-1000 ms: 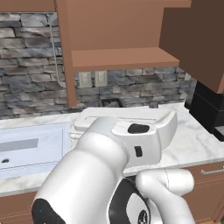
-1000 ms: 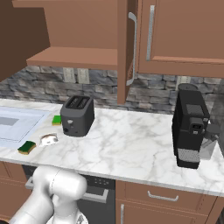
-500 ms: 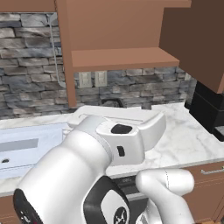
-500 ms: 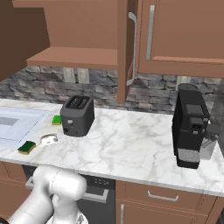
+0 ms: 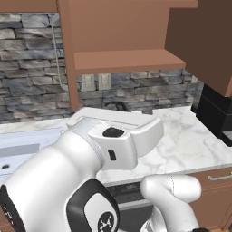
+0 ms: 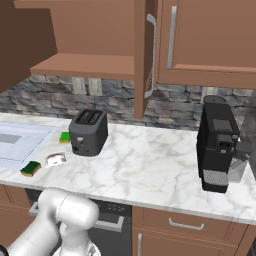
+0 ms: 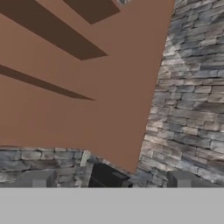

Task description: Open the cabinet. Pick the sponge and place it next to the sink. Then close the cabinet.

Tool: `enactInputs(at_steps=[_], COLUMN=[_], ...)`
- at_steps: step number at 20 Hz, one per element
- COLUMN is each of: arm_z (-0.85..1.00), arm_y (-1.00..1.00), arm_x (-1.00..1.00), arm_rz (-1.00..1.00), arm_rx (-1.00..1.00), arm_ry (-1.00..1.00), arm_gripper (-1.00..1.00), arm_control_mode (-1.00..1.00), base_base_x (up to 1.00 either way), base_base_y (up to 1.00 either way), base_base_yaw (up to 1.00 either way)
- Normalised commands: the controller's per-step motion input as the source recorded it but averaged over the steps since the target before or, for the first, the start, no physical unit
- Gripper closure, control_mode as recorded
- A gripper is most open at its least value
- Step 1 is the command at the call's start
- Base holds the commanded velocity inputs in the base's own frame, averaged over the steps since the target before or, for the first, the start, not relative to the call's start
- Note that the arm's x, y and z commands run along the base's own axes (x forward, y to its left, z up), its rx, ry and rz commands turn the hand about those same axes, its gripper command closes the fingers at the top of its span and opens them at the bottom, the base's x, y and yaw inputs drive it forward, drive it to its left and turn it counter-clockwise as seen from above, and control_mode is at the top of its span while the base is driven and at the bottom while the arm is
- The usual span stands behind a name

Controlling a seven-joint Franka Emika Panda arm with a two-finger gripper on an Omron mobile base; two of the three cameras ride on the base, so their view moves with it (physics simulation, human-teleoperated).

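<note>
The cabinet (image 6: 85, 64) on the wall stands open, its shelf bare. Its right door (image 6: 143, 55) is edge-on with the silver bar handle showing, and the left door (image 6: 22, 40) is swung out at the upper left. The sponge (image 6: 31, 168), dark green over orange-brown, lies on the marble counter right beside the sink (image 6: 15, 142). My gripper (image 7: 109, 181) is open with nothing between its fingertips (image 7: 39, 178). It faces a brown cabinet panel (image 7: 78, 74) and the stone backsplash (image 7: 192, 100). The cabinet shelf (image 5: 122, 61) and the sink (image 5: 22, 145) also show past my arm.
A dark toaster (image 6: 88, 132) stands on the counter, with a brighter green sponge (image 6: 64, 136) behind it and a small white object (image 6: 55, 160) in front. A black coffee machine (image 6: 217, 145) stands at the right under the narrower closed cabinet (image 6: 205, 40).
My arm's upper link has swung a little leftward and nearer the left base camera. The sponge, doors and counter items have not moved, and the gripper stays open.
</note>
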Motion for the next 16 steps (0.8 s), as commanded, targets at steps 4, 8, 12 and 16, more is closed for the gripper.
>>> enactInputs(at_steps=[4,8,12,16], arm_z=[-0.01,-0.04,-0.05,-0.05], arm_y=[0.0,0.03,0.04,0.08], arm_x=[0.07,0.11,0.17,0.06], arm_rz=[0.0,0.0,0.01,0.01], arm_rx=[0.0,0.0,0.0,0.0], arm_ry=[0.0,0.0,0.0,0.0], arm_gripper=[-1.0,-1.0,-1.0,-1.0], arm_control_mode=[-1.0,-1.0,-1.0,-1.0], base_base_x=[0.0,0.0,0.0,0.0], base_base_y=[0.0,0.0,0.0,0.0], base_base_yaw=[0.0,0.0,0.0,0.0])
